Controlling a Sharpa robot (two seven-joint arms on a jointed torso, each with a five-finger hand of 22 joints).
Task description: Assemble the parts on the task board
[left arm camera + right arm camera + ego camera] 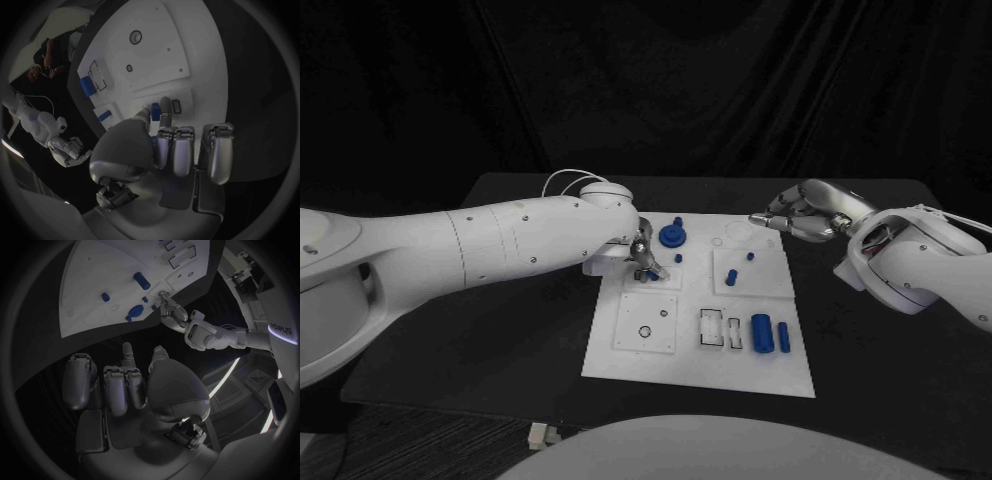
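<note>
The white task board lies mid-table. My left hand is low over its far left plate, where thumb and a finger pinch a small blue part above the board's surface. Just beyond that hand stands a round blue knob. Two small blue pegs are on the far right plate. A thick blue cylinder and a slim one lie at the near right. My right hand hovers off the board's far right corner, fingers curled in on nothing.
Rectangular slots lie beside the thick cylinder, and a ring-shaped hole is in the near left plate. Black table runs round the board on all sides. The left forearm stretches over the table's left part.
</note>
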